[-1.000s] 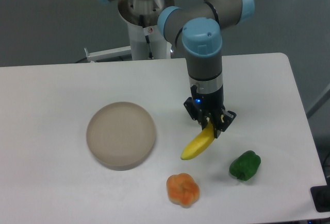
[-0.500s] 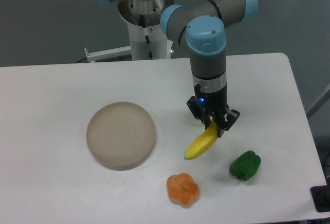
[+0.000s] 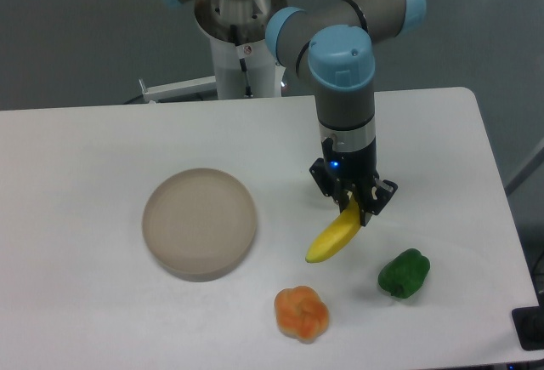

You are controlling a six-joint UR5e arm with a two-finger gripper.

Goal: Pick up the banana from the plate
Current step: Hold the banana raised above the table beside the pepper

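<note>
Yellow, smooth curved banana (image 3: 334, 238) hangs clamped in the tool (image 3: 352, 209).

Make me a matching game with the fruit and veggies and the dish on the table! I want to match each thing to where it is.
Things:
1. curved yellow banana
2. round beige-tan plate
3. bumpy orange bell pepper
4. shiny green bell pepper

Places:
A. nearest the front edge of the white table
B. on the left, with nothing on it
C. held at its upper end by the black two-finger gripper
D. furthest to the right, below the gripper

Pairs: 1-C, 2-B, 3-A, 4-D
</note>
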